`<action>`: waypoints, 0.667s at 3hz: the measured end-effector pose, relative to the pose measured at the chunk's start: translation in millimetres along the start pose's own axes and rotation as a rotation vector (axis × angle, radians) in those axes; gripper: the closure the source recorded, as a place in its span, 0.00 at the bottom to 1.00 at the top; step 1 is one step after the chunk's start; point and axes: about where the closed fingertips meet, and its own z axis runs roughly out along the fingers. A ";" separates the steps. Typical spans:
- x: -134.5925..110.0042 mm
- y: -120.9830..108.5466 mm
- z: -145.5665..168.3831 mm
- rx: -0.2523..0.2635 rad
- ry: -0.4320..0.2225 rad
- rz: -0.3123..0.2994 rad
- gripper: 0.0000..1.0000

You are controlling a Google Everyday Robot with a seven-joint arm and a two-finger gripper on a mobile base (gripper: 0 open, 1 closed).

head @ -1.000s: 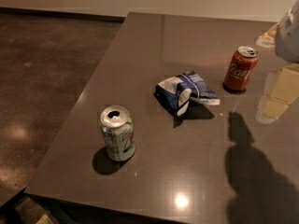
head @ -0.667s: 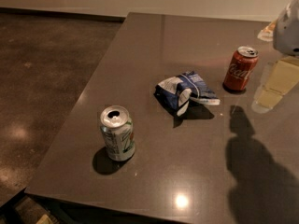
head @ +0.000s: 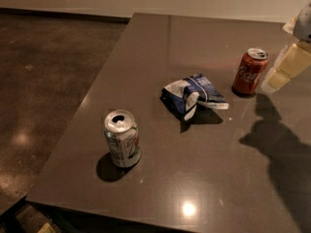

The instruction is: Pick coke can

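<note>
The coke can [head: 250, 72], red with white script and a silver top, stands upright on the dark table [head: 146, 57] at the right rear. My gripper [head: 284, 68] hangs at the right edge of the view, pale yellowish, just to the right of the can and a small gap apart from it. It holds nothing that I can see. Its shadow falls on the table in front of it.
A silver-and-green can [head: 121, 138] stands upright near the front left of the table. A crumpled blue-and-white chip bag [head: 193, 95] lies in the middle, left of the coke can. The table's left edge drops to a brown floor [head: 43, 81].
My gripper has moved farther back over the table and now sits level with the coke can, closer to its right side. The cans and the bag have not moved.
</note>
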 end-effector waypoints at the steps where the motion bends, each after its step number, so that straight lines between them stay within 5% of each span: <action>1: 6.2 -25.7 19.4 0.023 -0.056 0.093 0.00; 2: 6.9 -41.7 41.2 0.051 -0.114 0.168 0.00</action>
